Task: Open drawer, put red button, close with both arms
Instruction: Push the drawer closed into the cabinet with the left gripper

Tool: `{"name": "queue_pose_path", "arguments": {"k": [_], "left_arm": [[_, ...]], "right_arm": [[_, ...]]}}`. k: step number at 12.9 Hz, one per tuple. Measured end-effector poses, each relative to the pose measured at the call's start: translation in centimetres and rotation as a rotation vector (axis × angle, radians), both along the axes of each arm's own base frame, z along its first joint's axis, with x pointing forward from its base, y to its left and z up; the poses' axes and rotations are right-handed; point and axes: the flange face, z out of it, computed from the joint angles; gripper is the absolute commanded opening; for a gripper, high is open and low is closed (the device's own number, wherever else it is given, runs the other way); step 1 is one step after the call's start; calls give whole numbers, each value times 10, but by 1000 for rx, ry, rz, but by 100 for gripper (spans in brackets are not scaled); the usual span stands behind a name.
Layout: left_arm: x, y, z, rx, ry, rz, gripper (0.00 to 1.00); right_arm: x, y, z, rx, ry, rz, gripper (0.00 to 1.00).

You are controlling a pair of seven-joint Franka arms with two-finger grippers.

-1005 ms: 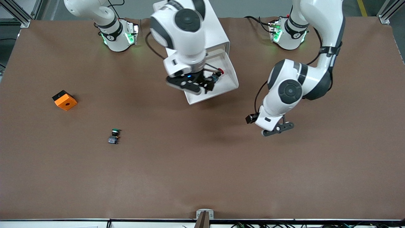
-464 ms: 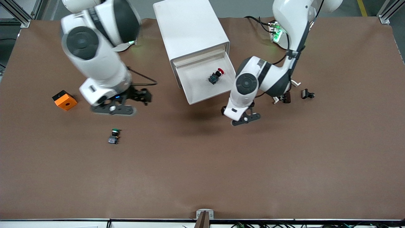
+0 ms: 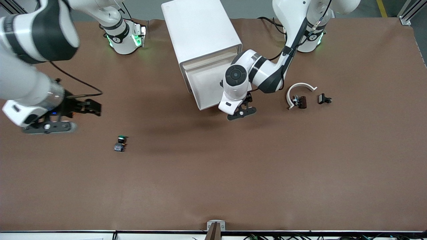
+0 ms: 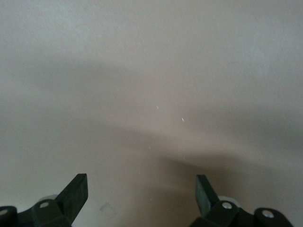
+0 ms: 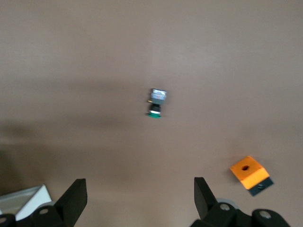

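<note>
The white cabinet [image 3: 200,30] stands near the arms' bases with its drawer [image 3: 201,85] pulled out. The red button is hidden; the left arm's wrist covers much of the drawer. My left gripper [image 3: 246,103] hangs open and empty by the drawer's front corner, and the left wrist view shows its gripper [image 4: 142,189] over a pale blurred surface. My right gripper [image 3: 93,108] is open and empty over the table toward the right arm's end. In the right wrist view, this gripper [image 5: 140,189] has nothing between its fingers.
A green-capped button [image 3: 120,143] [image 5: 156,103] lies on the brown table, nearer the front camera than the right gripper. An orange block [image 5: 248,171] shows in the right wrist view. A white curved piece [image 3: 300,88] and two small dark parts [image 3: 324,99] lie toward the left arm's end.
The right arm swung away from the drawer toward its own end of the table. The left arm moved in to the drawer's front and now covers the red button that lay in the drawer.
</note>
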Motion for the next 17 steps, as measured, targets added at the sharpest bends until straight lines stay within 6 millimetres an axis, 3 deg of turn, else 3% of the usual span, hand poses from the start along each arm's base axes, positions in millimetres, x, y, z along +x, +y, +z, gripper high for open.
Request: {"name": "queue_pose_path", "arguments": {"k": [5, 9, 11, 14, 17], "left_arm": [[-50, -44, -3, -12, 31, -12, 100], [-95, -75, -4, -7, 76, -5, 100], [-111, -82, -5, 11, 103, -13, 100], [-128, -91, -4, 24, 125, -12, 100], [-127, -91, -3, 22, 126, -7, 100]], "right_arm": [[1, -99, 2, 8, 5, -86, 100], [-8, -154, 1, 18, 34, -127, 100], [-10, -163, 1, 19, 37, -141, 100], [-10, -159, 7, 20, 35, -133, 100], [-11, -158, 26, 18, 18, -132, 100]]}}
